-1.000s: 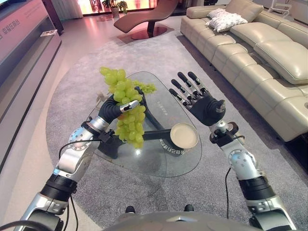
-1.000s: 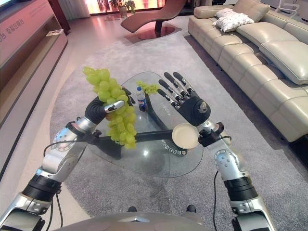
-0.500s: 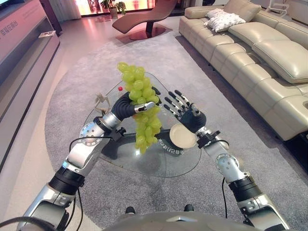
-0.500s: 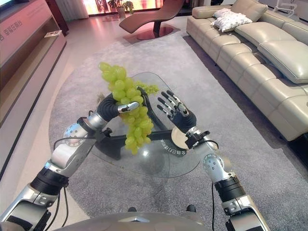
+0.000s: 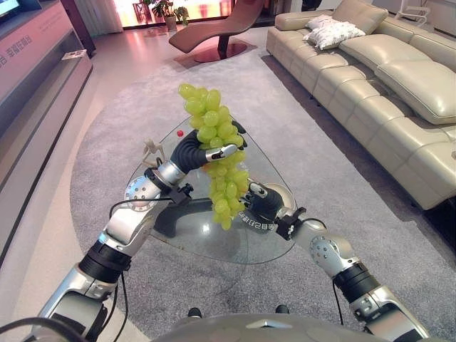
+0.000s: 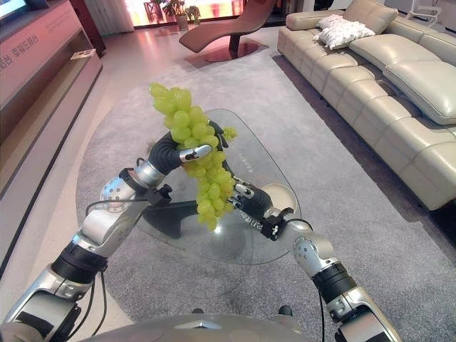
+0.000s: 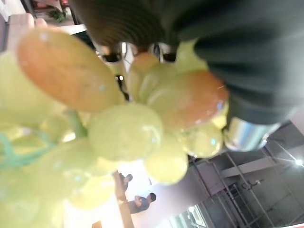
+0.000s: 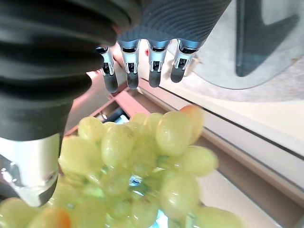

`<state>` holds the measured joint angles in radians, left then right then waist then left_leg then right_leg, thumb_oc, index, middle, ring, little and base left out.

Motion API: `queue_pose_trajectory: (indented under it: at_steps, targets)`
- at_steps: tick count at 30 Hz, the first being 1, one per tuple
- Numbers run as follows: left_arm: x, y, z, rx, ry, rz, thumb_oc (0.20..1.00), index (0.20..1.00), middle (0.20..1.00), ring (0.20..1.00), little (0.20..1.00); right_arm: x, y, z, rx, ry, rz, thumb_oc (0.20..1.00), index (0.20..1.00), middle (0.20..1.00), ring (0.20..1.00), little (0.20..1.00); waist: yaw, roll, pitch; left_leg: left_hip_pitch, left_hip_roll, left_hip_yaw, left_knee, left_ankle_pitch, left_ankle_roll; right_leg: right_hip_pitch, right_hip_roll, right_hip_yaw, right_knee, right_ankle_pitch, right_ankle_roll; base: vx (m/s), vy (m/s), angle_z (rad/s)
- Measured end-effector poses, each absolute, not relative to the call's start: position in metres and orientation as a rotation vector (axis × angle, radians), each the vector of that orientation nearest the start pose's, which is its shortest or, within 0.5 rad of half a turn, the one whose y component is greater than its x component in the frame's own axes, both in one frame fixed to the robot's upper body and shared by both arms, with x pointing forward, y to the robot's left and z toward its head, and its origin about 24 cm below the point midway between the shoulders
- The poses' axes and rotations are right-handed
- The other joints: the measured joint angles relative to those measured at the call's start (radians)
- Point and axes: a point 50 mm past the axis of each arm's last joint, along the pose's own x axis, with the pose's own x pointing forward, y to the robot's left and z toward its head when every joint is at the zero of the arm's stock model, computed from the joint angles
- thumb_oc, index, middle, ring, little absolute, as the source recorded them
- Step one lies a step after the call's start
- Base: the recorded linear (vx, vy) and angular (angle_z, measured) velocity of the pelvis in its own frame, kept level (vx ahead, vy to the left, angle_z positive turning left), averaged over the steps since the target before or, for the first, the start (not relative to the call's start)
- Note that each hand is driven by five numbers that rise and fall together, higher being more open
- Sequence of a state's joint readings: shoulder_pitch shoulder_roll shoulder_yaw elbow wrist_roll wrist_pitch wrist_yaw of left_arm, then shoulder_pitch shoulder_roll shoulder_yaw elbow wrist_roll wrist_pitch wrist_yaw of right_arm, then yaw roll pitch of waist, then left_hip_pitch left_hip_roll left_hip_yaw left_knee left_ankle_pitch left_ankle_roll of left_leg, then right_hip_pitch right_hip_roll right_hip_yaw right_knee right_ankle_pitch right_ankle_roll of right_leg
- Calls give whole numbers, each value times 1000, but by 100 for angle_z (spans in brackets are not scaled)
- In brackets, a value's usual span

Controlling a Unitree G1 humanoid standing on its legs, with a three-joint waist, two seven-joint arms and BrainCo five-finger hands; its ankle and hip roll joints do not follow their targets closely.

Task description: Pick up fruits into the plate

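Note:
My left hand point(image 5: 191, 151) is shut on a big bunch of green grapes point(image 5: 214, 128) and holds it up over the glass table point(image 5: 249, 246). The bunch hangs down toward the beige plate point(image 6: 285, 194) near the table's right edge. My right hand point(image 5: 262, 204) is high over the plate, open, its fingers point(image 8: 130, 66) straight and pointing at the bunch's lower end. The right wrist view has the grapes point(image 8: 142, 152) close past those fingers. I cannot tell whether they touch. Part of the plate is hidden by the right hand.
A small sprig of green grapes point(image 6: 229, 132) lies further back on the table, and a red-capped bottle point(image 5: 179, 132) stands behind the bunch. A cream sofa point(image 5: 385, 85) runs along the right. A lounge chair point(image 5: 214, 32) stands at the back and a long cabinet point(image 5: 35, 64) at the left.
My left hand has carried the bunch to the right, toward the plate. My right hand has come down from chest height to well above the plate, under the bunch's tip.

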<state>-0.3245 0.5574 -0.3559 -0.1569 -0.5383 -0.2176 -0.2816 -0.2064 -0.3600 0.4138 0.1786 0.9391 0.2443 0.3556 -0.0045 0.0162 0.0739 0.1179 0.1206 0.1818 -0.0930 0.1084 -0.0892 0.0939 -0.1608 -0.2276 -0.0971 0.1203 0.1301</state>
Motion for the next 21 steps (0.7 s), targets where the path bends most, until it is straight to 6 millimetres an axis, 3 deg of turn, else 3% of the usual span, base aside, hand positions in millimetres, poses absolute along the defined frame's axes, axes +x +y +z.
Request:
queue_pose_trajectory:
  at_steps: [7, 21]
  targets:
    - [272, 122, 155, 50, -437, -723, 200, 200, 200, 200, 200, 260, -104, 26, 511, 350, 762, 1000, 1000, 1000, 1000, 1000, -1, 0, 0, 1, 0, 4, 1, 0, 0, -2, 0, 3, 0, 0, 0, 0, 0, 0]
    - [280, 116, 138, -9, -346, -693, 200, 200, 200, 200, 200, 259, -92, 66, 467, 205, 955, 1000, 1000, 1000, 1000, 1000, -3, 0, 0, 16, 0, 23, 0, -7, -3, -1, 3, 24, 0, 0, 0, 0, 0, -4]
